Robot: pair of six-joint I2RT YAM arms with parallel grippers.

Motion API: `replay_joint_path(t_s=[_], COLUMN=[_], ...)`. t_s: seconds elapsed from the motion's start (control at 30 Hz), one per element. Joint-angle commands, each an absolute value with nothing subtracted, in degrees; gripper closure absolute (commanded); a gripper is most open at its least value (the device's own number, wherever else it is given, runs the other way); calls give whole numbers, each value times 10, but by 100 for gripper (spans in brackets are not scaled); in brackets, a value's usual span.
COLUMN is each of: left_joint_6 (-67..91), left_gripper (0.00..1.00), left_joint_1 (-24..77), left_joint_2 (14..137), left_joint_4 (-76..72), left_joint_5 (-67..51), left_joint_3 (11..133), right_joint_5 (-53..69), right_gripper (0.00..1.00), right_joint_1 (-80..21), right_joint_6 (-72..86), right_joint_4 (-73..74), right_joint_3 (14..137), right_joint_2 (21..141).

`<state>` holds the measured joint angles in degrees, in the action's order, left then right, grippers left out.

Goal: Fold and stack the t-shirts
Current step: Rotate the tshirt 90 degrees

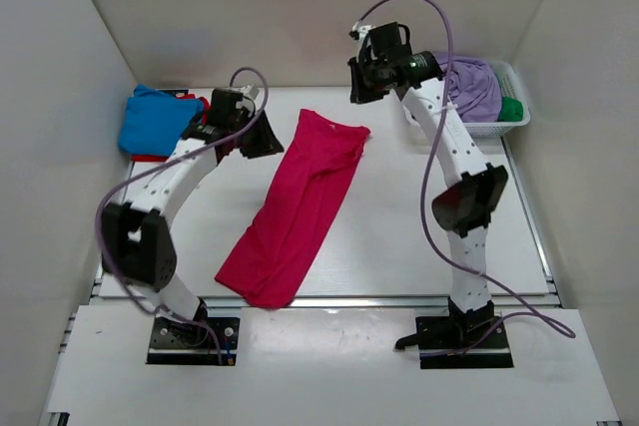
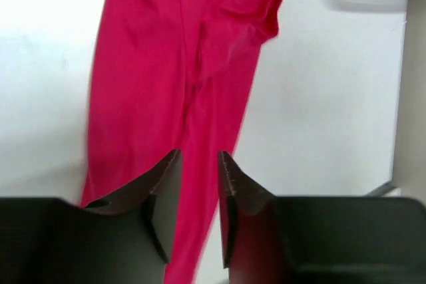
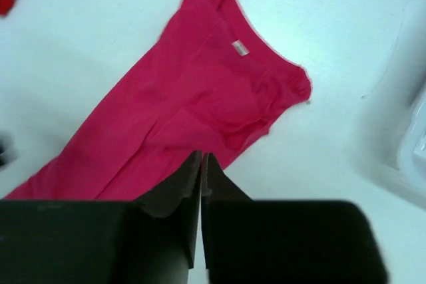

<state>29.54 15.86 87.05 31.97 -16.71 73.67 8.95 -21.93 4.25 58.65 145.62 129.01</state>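
A crimson-pink t-shirt (image 1: 300, 202), folded lengthwise into a long strip, lies diagonally across the middle of the table; it also shows in the left wrist view (image 2: 173, 78) and the right wrist view (image 3: 193, 111). My left gripper (image 1: 262, 139) (image 2: 200, 157) is open and empty, hovering by the strip's left edge near its far end. My right gripper (image 1: 357, 87) (image 3: 202, 157) is shut on nothing, raised above the far right corner of the shirt. A bright blue t-shirt (image 1: 155, 119) lies folded on a red one (image 1: 190, 99) at the back left.
A white latticed basket (image 1: 489, 130) at the back right holds a lavender t-shirt (image 1: 474, 87) and a green one (image 1: 511, 110). White walls close in the table on the left, back and right. The strip's near end reaches the table's front edge.
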Motion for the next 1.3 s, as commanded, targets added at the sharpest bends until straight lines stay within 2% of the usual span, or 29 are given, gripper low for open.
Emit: replay_joint_path(t_s=[0.0,0.03,0.17,0.2,0.27,0.4,0.5,0.83,1.03,1.27], left_joint_6=[250,246,221,215,212,209,208,209,223,287], left_gripper=[63,75,85,89,89,89,88,90,91,90], left_joint_1=[167,171,172,174,179,187,195,202,214,185], left_joint_2=[976,1009,1104,1132,1178,1243,1300,1454,1528,1529], left_joint_4=[284,262,239,232,228,223,250,344,418,401], left_joint_5=[-191,-187,-199,-216,-214,-219,-219,-191,-142,-91], left_joint_3=[803,822,903,924,962,1036,1109,1296,1433,1417], right_joint_5=[49,39,125,174,241,310,375,413,361,321], right_gripper=[100,100,100,100,100,100,100,100,100,100], right_joint_1=[-287,-310,-352,-363,-387,-437,-467,-555,-560,-489], right_joint_6=[29,27,54,63,105,151,190,181,147,70], right_joint_4=[618,589,396,323,209,78,-15,-63,15,148], right_joint_3=[1318,1236,880,836,698,573,541,585,587,563], right_joint_2=[1186,1142,972,926,876,868,902,1047,1086,1061])
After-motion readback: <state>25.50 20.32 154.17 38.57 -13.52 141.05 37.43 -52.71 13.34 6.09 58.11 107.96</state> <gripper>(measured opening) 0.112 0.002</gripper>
